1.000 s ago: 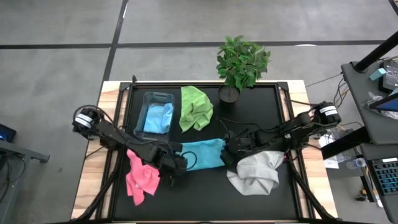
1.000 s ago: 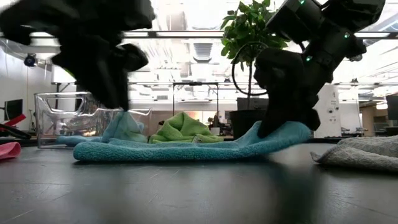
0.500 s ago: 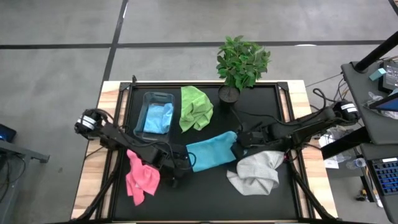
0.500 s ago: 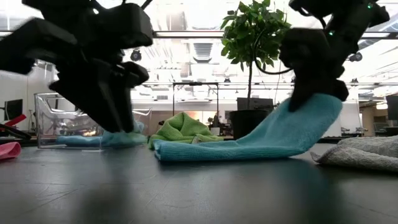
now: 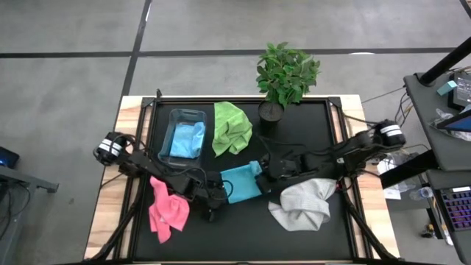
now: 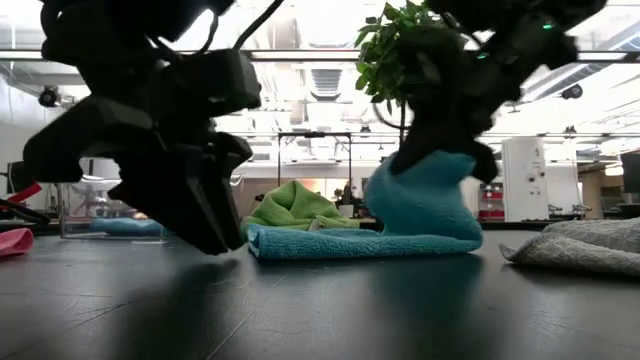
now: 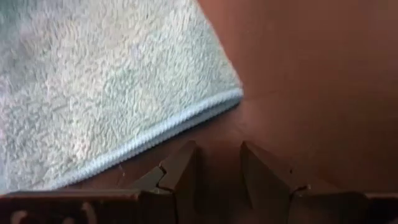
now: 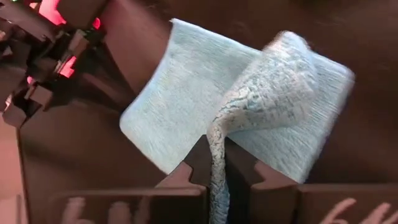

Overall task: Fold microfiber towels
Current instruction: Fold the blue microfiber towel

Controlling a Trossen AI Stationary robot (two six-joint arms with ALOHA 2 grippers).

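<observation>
A light blue towel (image 5: 240, 184) lies at the table's middle, its right end raised and curled over the rest (image 6: 425, 195). My right gripper (image 8: 217, 163) is shut on that raised end. My left gripper (image 7: 217, 167) stands open and low over the table, just off the towel's left corner (image 7: 233, 93), with nothing between its fingers. A pink towel (image 5: 168, 212) lies near left, a lime green one (image 5: 231, 126) at the back, and a grey-white one (image 5: 303, 204) near right. Another light blue towel (image 5: 187, 140) lies in the clear bin. My right gripper pinches the towel's right-end edge (image 8: 215, 140) between its two fingers, coming from the table's right and slanting down. One layer or several, I cannot tell. The held end arches slack above the rest of the towel (image 8: 168, 106), which lies flat on the table.
The clear bin (image 5: 174, 118) stands at the back left. A potted plant (image 5: 285, 73) stands at the back, right of the green towel. The black mat (image 5: 309, 132) shows bare between the plant and my right arm.
My right gripper first lifted the towel's right end up and toward the table's right, dragging the whole towel that way. It then carried the end back left over the towel, so it now curls over. My left gripper has sunk toward the table by the towel's left end.
</observation>
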